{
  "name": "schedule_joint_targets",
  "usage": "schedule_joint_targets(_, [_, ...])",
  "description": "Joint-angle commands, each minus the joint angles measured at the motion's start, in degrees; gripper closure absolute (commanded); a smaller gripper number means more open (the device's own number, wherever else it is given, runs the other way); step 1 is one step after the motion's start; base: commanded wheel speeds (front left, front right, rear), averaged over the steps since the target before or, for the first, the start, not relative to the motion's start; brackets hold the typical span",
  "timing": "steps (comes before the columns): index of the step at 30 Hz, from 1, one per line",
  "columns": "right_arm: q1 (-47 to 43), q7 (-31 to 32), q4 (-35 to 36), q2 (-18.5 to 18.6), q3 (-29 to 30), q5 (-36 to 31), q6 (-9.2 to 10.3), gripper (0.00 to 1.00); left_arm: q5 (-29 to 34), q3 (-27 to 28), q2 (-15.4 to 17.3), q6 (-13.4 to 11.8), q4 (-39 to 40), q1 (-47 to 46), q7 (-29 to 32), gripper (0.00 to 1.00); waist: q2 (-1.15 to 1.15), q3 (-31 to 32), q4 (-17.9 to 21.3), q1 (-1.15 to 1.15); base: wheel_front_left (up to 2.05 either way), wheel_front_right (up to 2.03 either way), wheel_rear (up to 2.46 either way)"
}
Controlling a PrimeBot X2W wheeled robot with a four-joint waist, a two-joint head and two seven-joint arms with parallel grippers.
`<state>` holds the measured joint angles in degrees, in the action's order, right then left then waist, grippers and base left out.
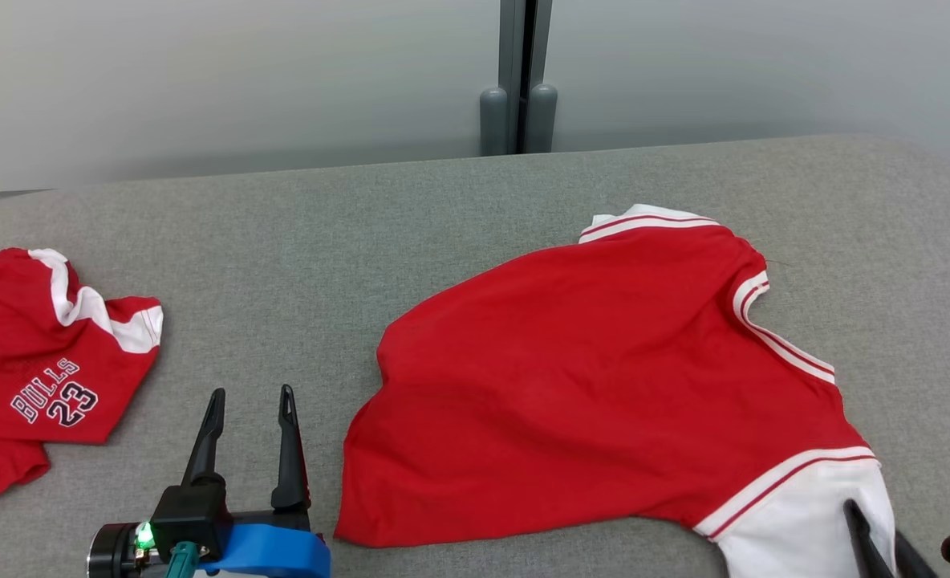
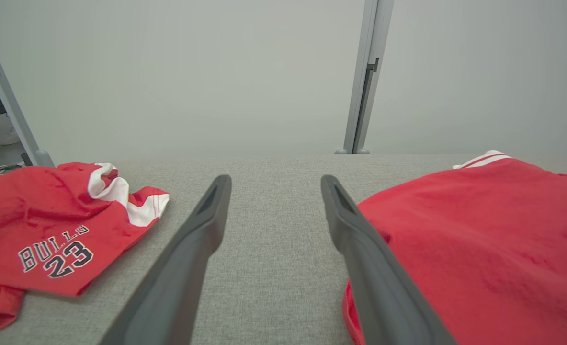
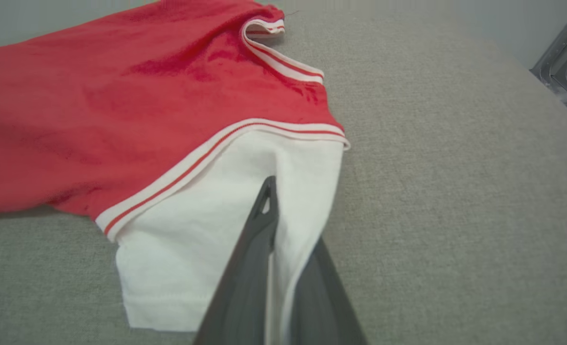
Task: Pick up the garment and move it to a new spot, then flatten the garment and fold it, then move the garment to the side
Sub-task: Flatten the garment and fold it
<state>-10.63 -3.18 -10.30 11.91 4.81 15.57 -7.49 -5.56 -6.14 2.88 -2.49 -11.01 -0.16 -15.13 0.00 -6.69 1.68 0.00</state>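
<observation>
The red garment with white-and-red trim lies spread on the grey table, right of centre. Its white sleeve points toward the near right corner. My right gripper is shut on that white sleeve: in the right wrist view one finger lies on top of the cloth and the other is under a fold, at the right gripper. The left gripper stands open just left of the garment's near-left corner, nothing between its fingers; the left wrist view has this gripper beside the garment.
A second red garment printed "BULLS 23" lies crumpled at the table's left edge, also in the left wrist view. A pale partition wall with a grey post stands behind the table's far edge.
</observation>
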Motion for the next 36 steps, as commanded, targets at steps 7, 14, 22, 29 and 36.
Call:
schedule_joint_targets(7, [2.9, -6.3, 4.7, -1.4, 1.9, -4.2, -0.02, 0.0, 0.4, 0.5, 0.0, 0.3, -0.1, 0.3, 0.0, 0.0, 0.0, 0.6, -0.4, 0.0, 0.0, 0.0, 0.0])
schedule_joint_targets(14, [8.3, -11.1, 5.9, -2.7, -2.4, -5.8, -0.01, 0.0, 0.9, 0.6, 0.0, 0.7, -0.2, 0.5, 0.0, 0.0, 0.0, 1.1, -0.9, 0.0, 0.0, 0.0, 0.0])
schedule_joint_targets(22, [14.4, -12.1, 3.4, -5.4, -7.8, -7.4, -0.01, 0.0, 1.6, 0.6, 0.0, 1.3, -0.3, 0.0, 0.0, 0.0, 0.0, 1.0, -2.1, 0.0, 0.0, 0.0, 0.0])
schedule_joint_targets(29, [14.3, -12.0, 0.5, -7.4, -9.5, -7.9, -0.02, 0.0, 2.1, -0.3, 0.0, 1.4, -0.6, 0.7, 0.0, 0.0, 0.0, 0.9, -3.4, 0.0, 0.0, 0.0, 0.0])
schedule_joint_targets(36, [14.6, -12.0, -0.1, -6.8, -9.2, -7.7, -0.02, 0.0, 4.2, -3.9, 0.0, 4.2, -2.5, 0.8, 0.0, 0.0, 0.0, 0.7, -3.5, 0.0, 0.0, 0.0, 0.0])
